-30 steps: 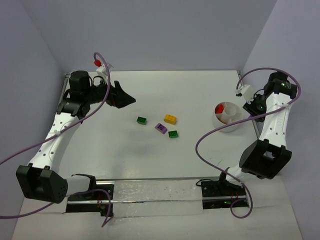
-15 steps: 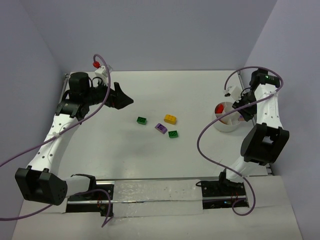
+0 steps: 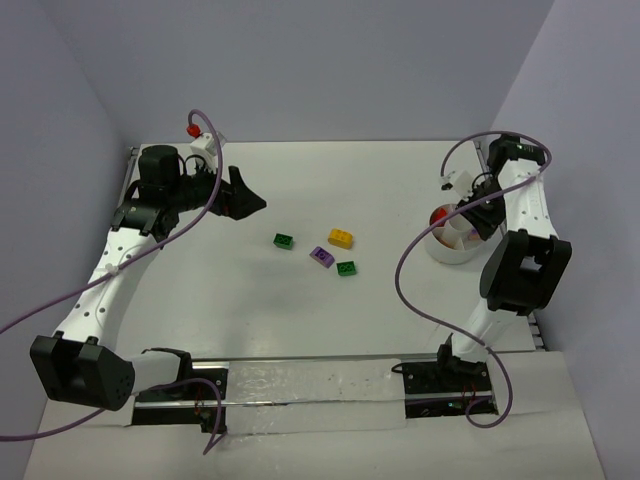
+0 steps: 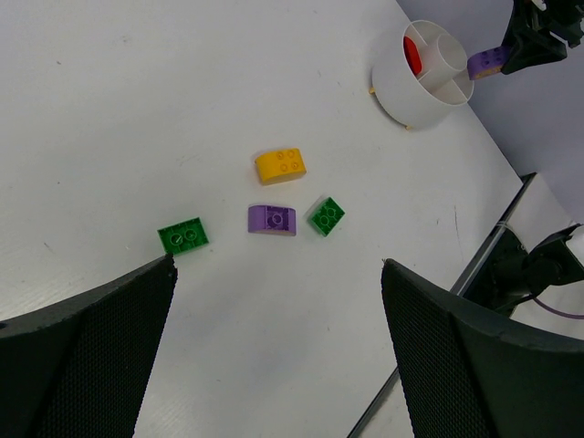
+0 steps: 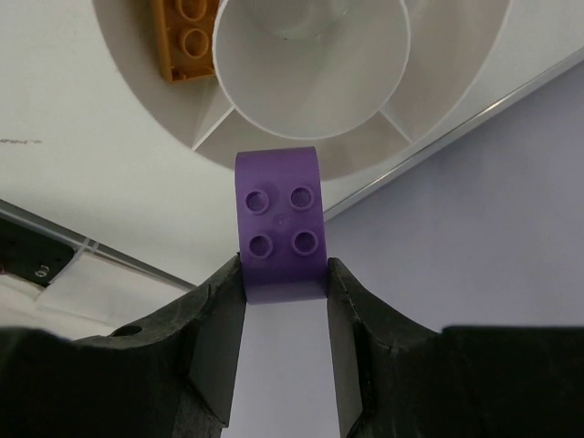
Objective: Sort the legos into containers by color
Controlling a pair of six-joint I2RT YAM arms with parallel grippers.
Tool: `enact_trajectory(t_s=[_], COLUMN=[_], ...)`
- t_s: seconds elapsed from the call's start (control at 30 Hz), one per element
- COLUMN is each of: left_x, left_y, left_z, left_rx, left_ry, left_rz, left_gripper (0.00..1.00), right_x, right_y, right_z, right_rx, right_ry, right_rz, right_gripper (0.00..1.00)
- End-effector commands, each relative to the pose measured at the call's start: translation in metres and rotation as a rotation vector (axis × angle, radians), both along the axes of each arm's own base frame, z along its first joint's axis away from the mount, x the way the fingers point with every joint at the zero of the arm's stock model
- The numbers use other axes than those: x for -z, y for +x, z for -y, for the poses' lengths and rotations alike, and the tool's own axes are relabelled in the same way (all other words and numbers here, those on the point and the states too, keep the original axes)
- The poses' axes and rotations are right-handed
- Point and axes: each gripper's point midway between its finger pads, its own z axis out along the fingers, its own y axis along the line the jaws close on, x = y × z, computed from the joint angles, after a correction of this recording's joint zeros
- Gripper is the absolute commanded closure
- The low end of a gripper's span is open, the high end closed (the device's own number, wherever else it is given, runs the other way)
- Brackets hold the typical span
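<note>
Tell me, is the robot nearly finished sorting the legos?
Not yet. Done: a red lego and an orange-brown lego are inside the white cup. In hand: the right claw grips a purple lego by the cup. Left: the yellow lego, loose purple lego, left green lego and right green lego lie on the table; the left claw is open, empty.
</note>
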Motion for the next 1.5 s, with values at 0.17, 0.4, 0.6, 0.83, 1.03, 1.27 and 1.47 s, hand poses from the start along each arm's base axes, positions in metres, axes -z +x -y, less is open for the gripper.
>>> enact_trajectory(t_s=[0.17,0.4,0.6,0.83,1.03,1.27,1.47], left_x=[-0.008,-0.008,-0.008,-0.009,-0.012,-0.022,-0.031], left_y=[-0.003,-0.002,-0.002,-0.002,-0.002,-0.004,-0.004], left_z=[0.002,0.002,0.001,-0.001,-0.005,-0.014,-0.023], left_rx=[0.013,0.01,0.002,-0.012,-0.041,-0.117,-0.157], left_ry=[-0.001,0.001,0.004,0.006,0.011,-0.02,-0.057], left_rz=[0.031,0.032,0.032,0.034,0.051,0.104,0.089], left_gripper=[0.01,0.01,0.01,0.01,0.01,0.01,0.01], right_x=[-0.001,0.008,0.004,-0.027,-0.087,-0.116,-0.064], right_y=[-0.011,-0.01,-0.004,0.005,0.029,0.023,0.001], right_z=[-0.001,0.002,0.002,-0.004,-0.052,-0.215,-0.339], right_rx=[0.023,0.037,0.054,0.045,0.019,-0.083,-0.173], right_ry=[0.001,-0.007,-0.007,-0.026,0.186,0.487,0.498], right_rz=[-0.088,-0.126,-0.105,0.008,0.278,0.372,0.241], right_gripper=[0.91,0.67,0.5,0.32,0.31,0.32,0.33])
